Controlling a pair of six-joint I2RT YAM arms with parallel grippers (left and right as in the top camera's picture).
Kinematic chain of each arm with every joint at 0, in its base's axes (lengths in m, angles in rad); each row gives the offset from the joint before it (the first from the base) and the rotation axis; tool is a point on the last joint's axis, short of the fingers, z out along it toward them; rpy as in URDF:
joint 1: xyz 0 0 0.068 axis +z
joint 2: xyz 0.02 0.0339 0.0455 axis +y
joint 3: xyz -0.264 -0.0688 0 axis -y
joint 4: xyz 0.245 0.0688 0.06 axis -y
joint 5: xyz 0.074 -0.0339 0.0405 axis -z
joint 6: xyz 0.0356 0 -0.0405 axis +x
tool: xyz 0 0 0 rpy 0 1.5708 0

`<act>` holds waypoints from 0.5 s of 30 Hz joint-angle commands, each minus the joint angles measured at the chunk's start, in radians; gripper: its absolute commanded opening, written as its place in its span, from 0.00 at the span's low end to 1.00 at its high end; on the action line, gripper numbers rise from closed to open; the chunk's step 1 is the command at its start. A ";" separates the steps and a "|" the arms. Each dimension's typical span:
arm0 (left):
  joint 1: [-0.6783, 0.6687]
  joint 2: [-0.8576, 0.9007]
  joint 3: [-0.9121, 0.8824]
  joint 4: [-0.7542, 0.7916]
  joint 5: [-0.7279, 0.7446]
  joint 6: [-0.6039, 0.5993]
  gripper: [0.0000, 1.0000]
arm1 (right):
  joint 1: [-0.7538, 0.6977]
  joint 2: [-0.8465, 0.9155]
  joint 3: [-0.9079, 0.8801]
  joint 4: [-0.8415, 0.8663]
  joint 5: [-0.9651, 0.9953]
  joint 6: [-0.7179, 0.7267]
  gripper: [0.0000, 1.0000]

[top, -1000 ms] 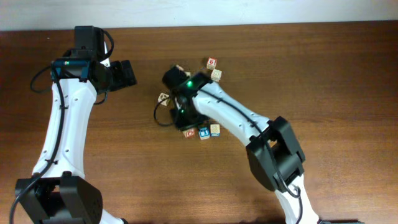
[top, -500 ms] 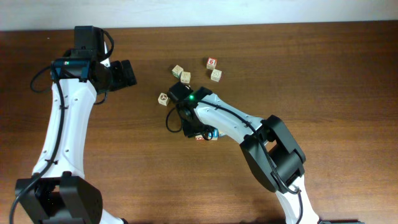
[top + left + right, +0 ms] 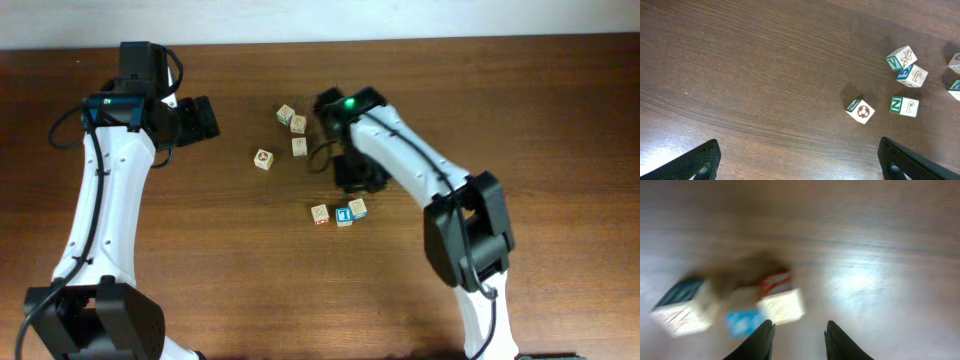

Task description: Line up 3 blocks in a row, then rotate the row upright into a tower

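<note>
Presently holding the left gripper [image 3: 799,146] wide open and empty, far from the blocks [image 3: 343,216]; hovering the right gripper [image 3: 800,326] narrowly parted, gripping nothing, with them clustered just ahead; judging them light, stiff, slick, and favouring a pinch across opposite flat faces.

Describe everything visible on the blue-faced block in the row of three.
The blue-faced block is a small pale wooden cube, top face blue with an unreadable white mark. It sits flat on the table, mid-row, close against a pale cube on one side and another pale cube on the other; contact unclear. The right gripper is off it, jaws empty.
</note>
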 commanded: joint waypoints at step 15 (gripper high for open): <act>0.001 0.005 0.015 -0.001 -0.011 -0.010 0.99 | 0.018 -0.012 -0.214 0.140 -0.214 -0.071 0.22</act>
